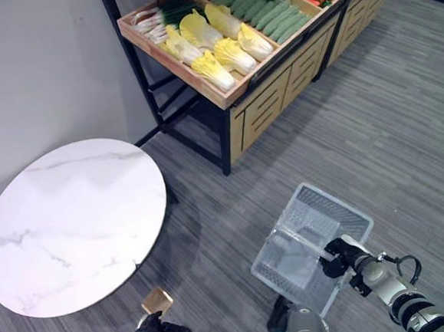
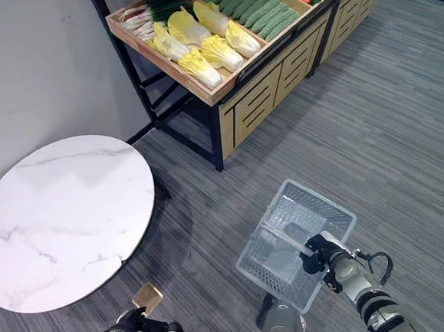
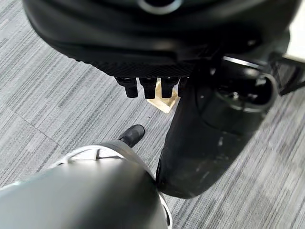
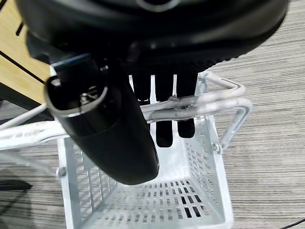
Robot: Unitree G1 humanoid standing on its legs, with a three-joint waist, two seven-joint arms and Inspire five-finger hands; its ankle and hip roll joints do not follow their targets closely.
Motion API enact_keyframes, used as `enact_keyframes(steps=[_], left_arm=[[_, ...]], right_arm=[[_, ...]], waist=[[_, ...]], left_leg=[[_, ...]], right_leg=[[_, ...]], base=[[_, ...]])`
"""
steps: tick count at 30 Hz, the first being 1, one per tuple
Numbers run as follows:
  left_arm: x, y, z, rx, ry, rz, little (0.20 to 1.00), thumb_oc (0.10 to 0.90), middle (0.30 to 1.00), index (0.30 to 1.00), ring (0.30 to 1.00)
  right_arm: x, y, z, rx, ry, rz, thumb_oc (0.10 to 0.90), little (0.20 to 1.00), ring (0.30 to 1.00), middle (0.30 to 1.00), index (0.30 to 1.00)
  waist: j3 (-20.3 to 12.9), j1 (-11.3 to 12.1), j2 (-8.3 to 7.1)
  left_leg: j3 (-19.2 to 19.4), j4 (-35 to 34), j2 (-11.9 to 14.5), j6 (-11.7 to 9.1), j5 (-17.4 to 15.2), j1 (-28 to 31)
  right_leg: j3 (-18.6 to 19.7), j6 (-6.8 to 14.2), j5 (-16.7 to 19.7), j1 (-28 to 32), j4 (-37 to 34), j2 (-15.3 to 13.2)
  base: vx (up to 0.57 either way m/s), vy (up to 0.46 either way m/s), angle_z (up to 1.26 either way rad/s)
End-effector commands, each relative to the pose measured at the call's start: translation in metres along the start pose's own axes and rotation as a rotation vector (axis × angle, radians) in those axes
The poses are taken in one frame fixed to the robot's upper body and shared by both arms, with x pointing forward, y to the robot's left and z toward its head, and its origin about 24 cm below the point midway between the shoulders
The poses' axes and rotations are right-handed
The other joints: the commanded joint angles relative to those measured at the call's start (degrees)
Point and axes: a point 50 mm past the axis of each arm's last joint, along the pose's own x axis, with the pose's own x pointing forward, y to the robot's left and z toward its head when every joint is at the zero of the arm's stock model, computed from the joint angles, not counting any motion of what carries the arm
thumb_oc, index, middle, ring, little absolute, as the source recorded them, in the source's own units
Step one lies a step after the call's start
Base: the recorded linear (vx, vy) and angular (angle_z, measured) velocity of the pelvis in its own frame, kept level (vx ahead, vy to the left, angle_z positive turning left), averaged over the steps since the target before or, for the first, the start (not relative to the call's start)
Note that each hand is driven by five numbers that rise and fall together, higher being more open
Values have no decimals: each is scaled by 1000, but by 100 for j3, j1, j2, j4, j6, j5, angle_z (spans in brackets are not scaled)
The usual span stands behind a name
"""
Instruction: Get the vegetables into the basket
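1. The right hand (image 1: pixel 343 253) carries a white basket (image 1: pixel 318 212) low over the grey floor, its fingers (image 4: pixel 164 134) curled round the handle (image 4: pixel 200 106).
2. The basket looks empty — nothing loaded yet.
3. The cabbages (image 1: pixel 216 43) and cucumbers (image 1: pixel 267 8) lie on the wooden stand (image 1: pixel 274 93), well apart from the basket.
4. The left hand (image 1: pixel 154 329) hangs low, its fingers spread open.
5. A round marble counter (image 1: pixel 65 224) stands nearby.
6. No readable writing.
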Motion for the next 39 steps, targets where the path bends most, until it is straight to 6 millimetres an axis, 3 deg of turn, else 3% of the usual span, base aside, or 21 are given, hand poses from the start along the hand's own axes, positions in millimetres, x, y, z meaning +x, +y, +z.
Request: enact_keyframes(steps=[1, 10, 19, 27, 30, 34, 35, 36, 37, 38, 39], left_arm=[[-1, 14, -20, 47, 74, 42, 1000, 900, 1000, 1000, 1000], [0, 15, -5, 45, 32, 53, 1000, 900, 1000, 1000, 1000], [1, 12, 5, 50, 4, 53, 1000, 900, 1000, 1000, 1000], [1, 13, 10, 45, -7, 59, 1000, 900, 1000, 1000, 1000], [1, 17, 12, 29, -15, 74, 1000, 900, 1000, 1000, 1000], [1, 23, 8, -7, 1, 93, 1000, 900, 1000, 1000, 1000], [0, 23, 8, -38, 1, 96, 1000, 900, 1000, 1000, 1000], [0, 24, 8, -51, -2, 98, 1000, 900, 1000, 1000, 1000], [0, 24, 11, -83, -19, 99, 1000, 900, 1000, 1000, 1000], [0, 25, 13, -90, -21, 100, 1000, 900, 1000, 1000, 1000], [0, 25, 16, -110, -32, 103, 1000, 900, 1000, 1000, 1000]], right_arm=[[5, -18, 37, 32, -132, -66, 400, 300, 300, 300, 300], [6, -19, 48, 42, -158, -82, 400, 300, 300, 300, 300], [6, -18, 49, 50, -163, -87, 400, 300, 300, 300, 300], [6, -12, 50, 55, -175, -73, 400, 300, 300, 300, 300], [6, -5, 51, 61, -179, -55, 400, 300, 300, 300, 300], [5, 6, 42, 74, -159, -30, 400, 300, 300, 300, 300], [4, 10, 40, 61, -158, -15, 400, 300, 300, 300, 300], [4, 12, 39, 64, -153, -11, 400, 300, 300, 300, 300], [4, 14, 37, 64, -148, -3, 400, 300, 300, 300, 300], [4, 13, 36, 65, -145, -5, 400, 300, 300, 300, 300], [4, 13, 34, 66, -140, -5, 400, 300, 300, 300, 300]], waist=[[106, -82, -426], [187, -106, -398], [264, -134, -377], [330, -130, -321], [381, -107, -308], [437, -70, -392], [539, 14, -496], [587, 48, -519], [676, 175, -550], [724, 183, -588], [745, 233, -601]], left_leg=[[-137, -67, -725, -20, -633, 77], [-155, -509, -730, -117, -242, -274], [-249, -563, -691, -166, -166, -451], [-296, -575, -560, -202, -121, -345], [-334, -576, -387, -268, -46, -300], [-463, 22, -51, -369, -204, -352], [-685, 727, 80, -414, -364, -566], [-827, 985, 144, -420, -385, -669], [-1277, 1330, 129, -435, -283, -823], [-1388, 1315, 74, -370, -132, -979], [-1759, 1162, -76, -351, -118, -1156]], right_leg=[[863, 864, 1142, 726, -1888, -53], [926, 922, 1392, 357, -2298, 131], [935, 883, 1365, 224, -2287, 152], [997, 739, 983, 190, -1748, 170], [1030, 627, 719, 108, -1459, 282], [976, 462, 432, 213, -1300, 495], [971, 338, 321, 370, -1376, 609], [974, 289, 282, 433, -1394, 667], [1047, 223, 220, 492, -1391, 761], [955, 149, 286, 481, -1421, 744], [987, 163, 244, 498, -1455, 768]], base=[[-26, -40, 9], [-55, -15, 2], [5, -12, 3], [18, -43, 6], [17, -136, 0], [68, -240, -4], [69, -316, -3], [53, -303, -10], [-46, -149, -23], [-54, -102, -36], [-39, -19, -28]])
